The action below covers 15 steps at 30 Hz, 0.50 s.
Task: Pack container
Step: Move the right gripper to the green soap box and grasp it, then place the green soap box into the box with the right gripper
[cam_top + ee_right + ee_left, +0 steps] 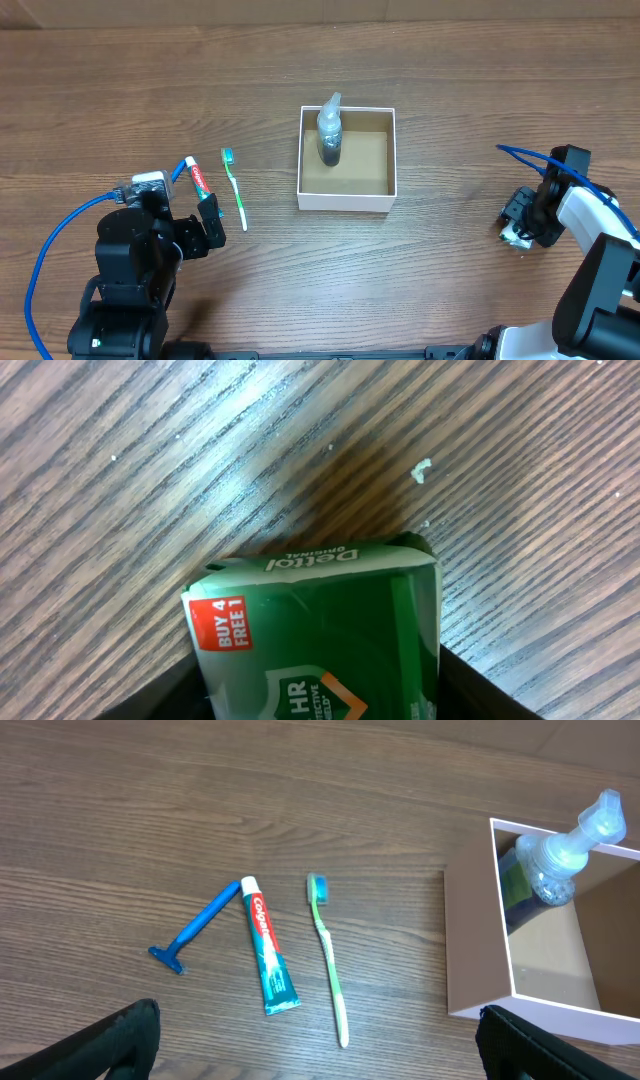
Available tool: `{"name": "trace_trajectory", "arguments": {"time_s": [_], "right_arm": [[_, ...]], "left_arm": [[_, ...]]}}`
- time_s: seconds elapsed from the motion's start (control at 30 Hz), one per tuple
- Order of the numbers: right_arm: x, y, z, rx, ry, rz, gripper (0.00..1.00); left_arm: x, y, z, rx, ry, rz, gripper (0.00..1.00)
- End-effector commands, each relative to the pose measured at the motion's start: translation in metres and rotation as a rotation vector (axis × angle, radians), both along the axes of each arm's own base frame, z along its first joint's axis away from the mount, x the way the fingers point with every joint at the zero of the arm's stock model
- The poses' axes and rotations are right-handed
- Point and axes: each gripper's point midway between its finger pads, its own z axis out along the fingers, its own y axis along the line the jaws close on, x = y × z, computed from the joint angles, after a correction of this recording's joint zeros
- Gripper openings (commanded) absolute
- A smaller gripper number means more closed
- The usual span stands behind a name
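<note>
1. Your left gripper [210, 222] hovers toward the bench's near-left corner, its fingers spread wide with nothing between them.
2. Just beyond it, 3 items lie side by side on the wood: a blue razor [196, 926], a toothpaste tube [268, 956] and a green toothbrush [328, 960]. The razor's handle tip is just beside the tube's cap.
3. The container [345, 202] sits mid-bench, somewhat nearer the far edge, open side up. 1 clear pump bottle [330, 130] is inside, left of middle.
4. Near the right edge, your right gripper [516, 228] pinches a green Dettol soap pack [320, 630]. You cannot tell whether the pack rests on the wood.
</note>
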Motion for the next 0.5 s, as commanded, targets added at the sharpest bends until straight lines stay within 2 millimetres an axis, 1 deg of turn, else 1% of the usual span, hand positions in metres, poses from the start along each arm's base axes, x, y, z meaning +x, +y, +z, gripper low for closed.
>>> {"name": "trace_trajectory", "arguments": {"time_s": [0.0,0.03,0.07,0.1,0.13,0.2,0.23,0.27,0.37,0.4,0.47], "right_arm": [[-0.002,0.026,-0.019,0.15,0.012,0.01,0.55],[0.0,0.027,-0.017,0.155,0.007,0.012,0.52],[0.002,0.027,-0.016,0.162,0.004,0.013,0.46],[0.004,0.027,-0.013,0.164,0.001,0.014,0.37],[0.006,0.026,-0.01,0.164,0.001,0.014,0.25],[0.012,0.026,0.002,0.169,-0.006,0.017,0.14],[0.016,0.026,0.009,0.173,-0.014,0.02,0.11],[0.025,0.027,0.024,0.18,-0.037,0.028,0.06],[0.044,0.028,0.062,0.167,-0.089,0.054,0.04],[0.053,0.03,0.083,0.155,-0.119,0.076,0.04],[0.068,0.043,0.128,0.131,-0.18,0.147,0.04]], "left_arm": [[0.002,0.002,0.011,0.006,-0.028,0.007,1.0],[0.002,0.002,0.011,0.006,-0.028,0.007,1.0],[0.002,0.002,0.011,0.006,-0.028,0.007,1.0],[0.002,0.002,0.011,0.006,-0.028,0.007,1.0],[0.002,0.002,0.011,0.006,-0.028,0.007,1.0],[0.002,0.002,0.011,0.006,-0.029,0.007,1.0],[0.002,0.002,0.011,0.006,-0.03,0.007,1.0],[0.002,0.002,0.012,0.006,-0.033,0.007,1.0],[0.004,0.002,0.014,0.005,-0.042,0.007,1.0],[0.004,0.002,0.014,0.005,-0.045,0.007,1.0],[0.005,0.002,0.015,0.005,-0.051,0.007,1.0]]}}
